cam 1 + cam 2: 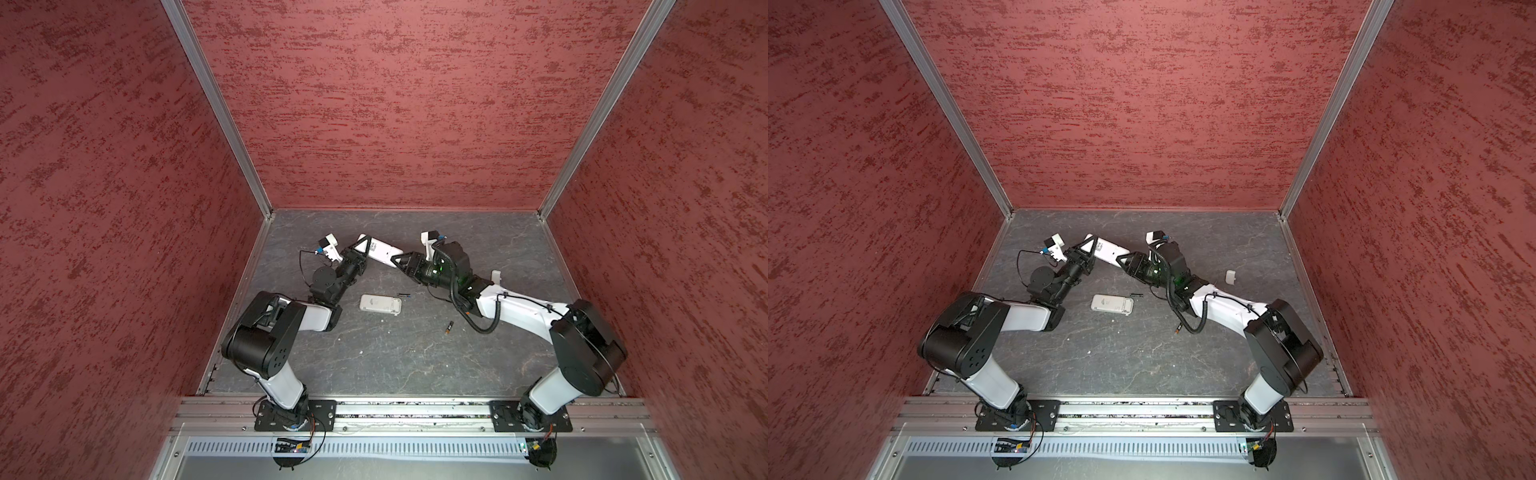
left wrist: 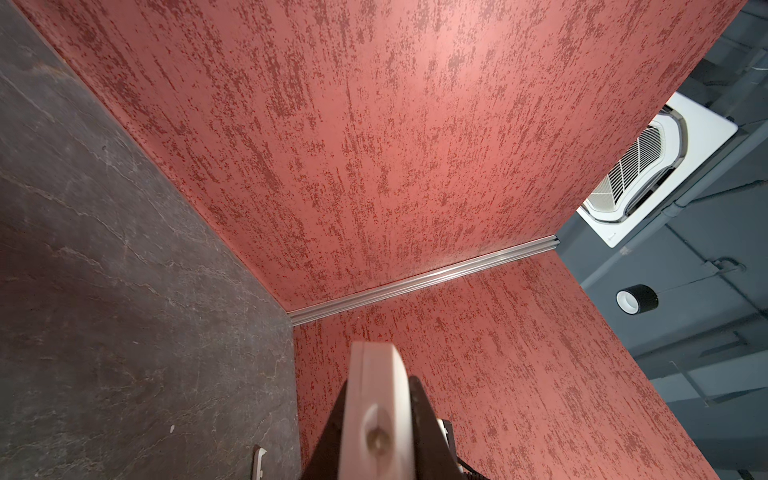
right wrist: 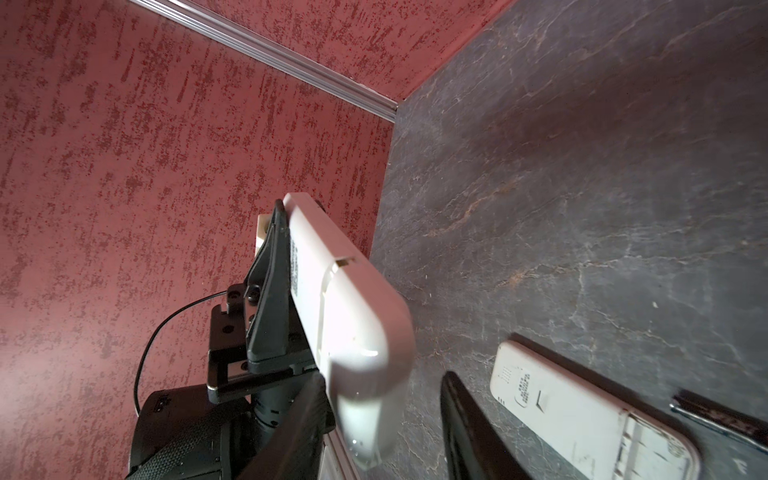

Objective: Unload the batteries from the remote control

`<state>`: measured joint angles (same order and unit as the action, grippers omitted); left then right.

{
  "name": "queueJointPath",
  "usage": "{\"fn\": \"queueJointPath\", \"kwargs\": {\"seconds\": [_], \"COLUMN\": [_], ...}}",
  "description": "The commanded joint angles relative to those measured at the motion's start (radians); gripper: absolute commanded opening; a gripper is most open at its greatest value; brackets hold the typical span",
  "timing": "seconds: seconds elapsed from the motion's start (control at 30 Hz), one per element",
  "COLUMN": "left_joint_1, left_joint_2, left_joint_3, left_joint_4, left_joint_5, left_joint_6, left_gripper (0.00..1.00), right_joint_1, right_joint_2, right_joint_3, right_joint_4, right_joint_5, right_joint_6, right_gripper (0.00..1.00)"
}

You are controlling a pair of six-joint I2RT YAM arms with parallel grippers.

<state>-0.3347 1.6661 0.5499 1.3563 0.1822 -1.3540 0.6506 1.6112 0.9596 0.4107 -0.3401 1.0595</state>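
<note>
Left gripper: clamped on held remote, lifted at 12 o'clock, steadied for opening.
Right gripper: spread around its other end; cover judged still on.

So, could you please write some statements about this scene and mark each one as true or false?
1. The left claw grips the lifted remote. True.
2. Both remotes are in the air. False: the second remote lies on the table.
3. A loose battery lies on the table. True.
4. The right claw is clamped on the battery. False: it stands open around the lifted remote's end.
</note>
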Motion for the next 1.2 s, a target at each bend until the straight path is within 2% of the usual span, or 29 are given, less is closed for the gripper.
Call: {"fn": "queueJointPath", "kwargs": {"seconds": [0.0, 0.5, 1.17], "left_joint_1": [0.005, 0.007, 0.014], "left_joint_2": [-0.02, -0.002, 0.011], "left_joint_3": [0.006, 0.005, 0.002], "left_joint_4": [0.058, 0.058, 0.058], "left_joint_5": [0.005, 0.003, 0.0], "left_joint_6": [0.008, 0.015, 0.027], "left_gripper": [0.0, 0.0, 0.0], "right_joint_1": [-0.005, -0.006, -0.005], "right_joint_2": [-0.034, -0.058, -0.077], "right_joint_3": [-0.007, -0.007, -0.019], "right_joint_4": [0.077, 0.066, 0.057], "right_joint_5": [-0.013, -0.014, -0.014], "right_joint_6": [0.038, 0.035, 0.037], "right_gripper": [0.45, 0.38, 0.38]}}
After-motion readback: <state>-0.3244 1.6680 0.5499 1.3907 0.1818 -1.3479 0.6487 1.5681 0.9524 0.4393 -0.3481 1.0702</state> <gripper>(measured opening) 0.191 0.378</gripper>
